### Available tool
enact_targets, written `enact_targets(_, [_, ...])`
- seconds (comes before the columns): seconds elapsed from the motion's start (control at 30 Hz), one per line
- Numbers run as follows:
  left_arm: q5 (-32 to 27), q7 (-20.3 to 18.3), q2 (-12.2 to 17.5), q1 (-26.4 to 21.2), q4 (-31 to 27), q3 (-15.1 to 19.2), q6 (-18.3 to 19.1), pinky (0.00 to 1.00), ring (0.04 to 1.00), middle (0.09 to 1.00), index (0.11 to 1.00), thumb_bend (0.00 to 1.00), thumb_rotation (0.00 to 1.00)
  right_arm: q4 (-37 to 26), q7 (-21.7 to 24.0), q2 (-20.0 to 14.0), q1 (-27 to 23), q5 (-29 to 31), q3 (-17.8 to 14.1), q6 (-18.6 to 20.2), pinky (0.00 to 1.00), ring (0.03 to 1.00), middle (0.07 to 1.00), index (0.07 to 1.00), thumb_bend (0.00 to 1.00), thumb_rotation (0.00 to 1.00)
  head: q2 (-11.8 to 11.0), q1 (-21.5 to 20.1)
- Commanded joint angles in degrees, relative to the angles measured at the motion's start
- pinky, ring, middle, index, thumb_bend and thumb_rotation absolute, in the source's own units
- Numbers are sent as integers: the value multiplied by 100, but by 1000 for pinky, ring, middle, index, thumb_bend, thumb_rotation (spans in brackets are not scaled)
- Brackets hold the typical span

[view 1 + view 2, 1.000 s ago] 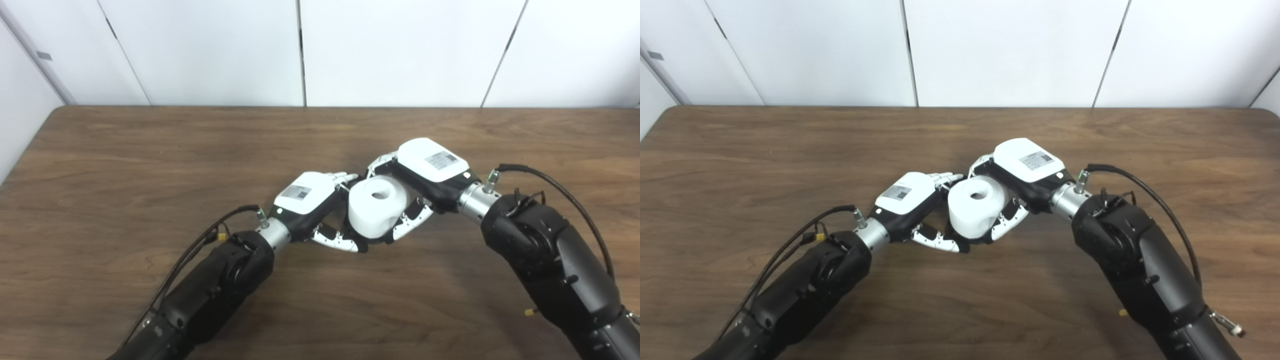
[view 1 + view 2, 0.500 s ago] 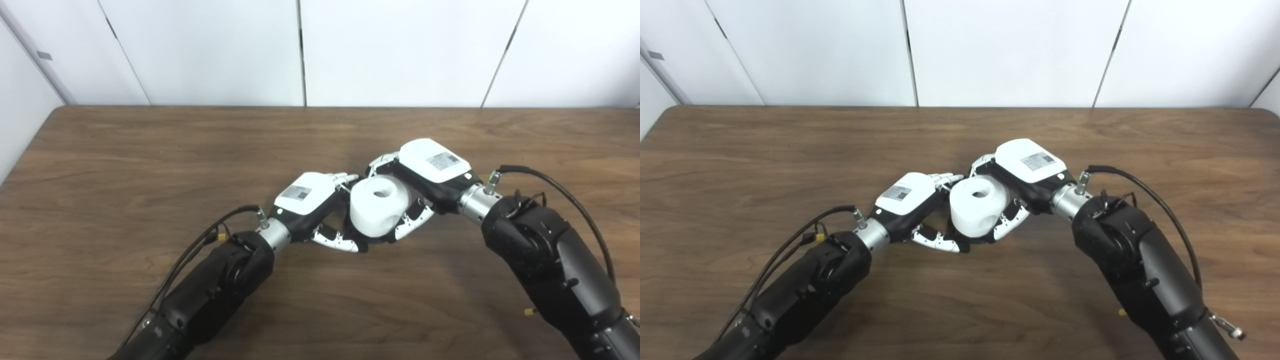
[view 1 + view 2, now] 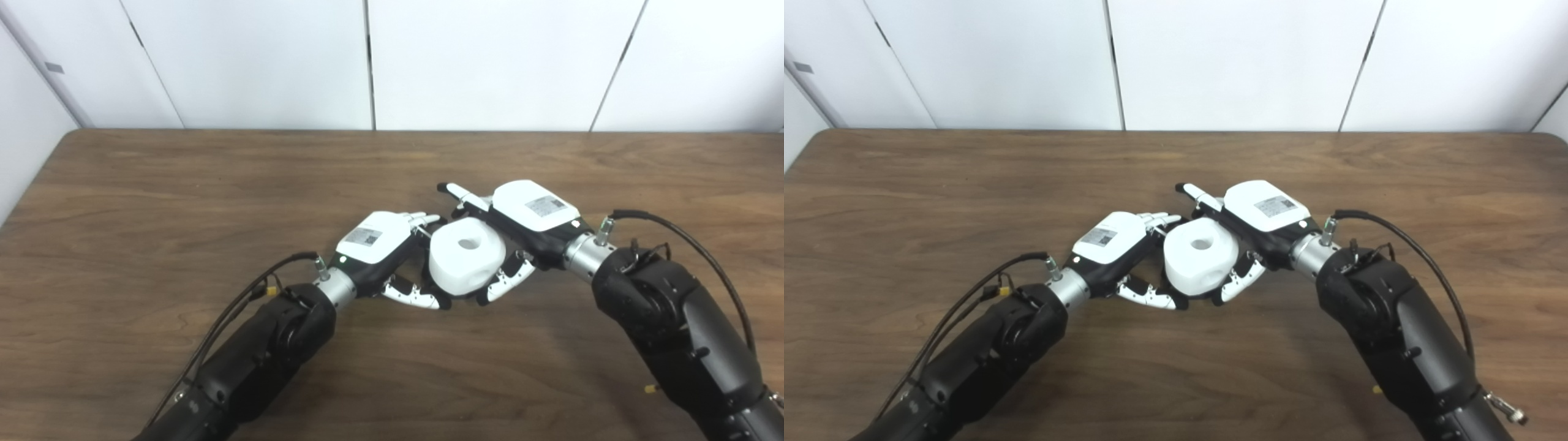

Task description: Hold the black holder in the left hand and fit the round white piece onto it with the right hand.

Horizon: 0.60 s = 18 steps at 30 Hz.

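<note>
The round white piece [image 3: 467,256] sits between the two hands above the wooden table [image 3: 184,202], a squat, smooth, matte drum with softly rounded edges and a dark round bore opening in its top face. Nothing shows inside that bore. Beneath it, only a sliver of the black holder [image 3: 446,301] can be seen at the piece's lower edge, between the two thumbs; its shape is otherwise hidden.

The left hand [image 3: 383,245], with a glossy white shell on its back bearing a small printed label, is curled in from the piece's left, its fingers going behind and under the piece and its thumb reaching along the lower front; it appears to be clasping the holder, though the contact itself is hidden. The right hand [image 3: 520,226] lies against the piece's right side with its fingers [image 3: 462,195] stretched out straight past the far edge and its thumb beside the lower right; it looks loosened rather than wrapped around the piece.

The table is dark brown with a long, streaked grain and a dull sheen.
</note>
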Motion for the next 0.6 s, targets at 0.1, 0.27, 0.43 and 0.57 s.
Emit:
enact_targets(0.1, [151,-602,118,275,214,-275,7,891,919,913,484,524,71,-176,-48,-6,-223,102,-164,2,775,866,941,1000,985,310,3,2])
enact_targets(0.27, [147,-568,118,268,256,-275,-34,883,918,912,484,524,71,-171,-38,-28,-243,126,-176,-18,777,864,938,1000,1000,327,3,3])
enact_targets(0.43, [182,-563,119,268,254,-281,-36,869,912,910,485,524,71,-242,74,-122,-291,131,-211,19,774,859,944,1000,1000,343,3,3])
enact_targets(0.57, [144,-621,120,267,251,-264,-5,886,918,913,485,524,71,-320,346,-223,-373,202,-281,129,781,869,967,1000,1000,356,-14,-32])
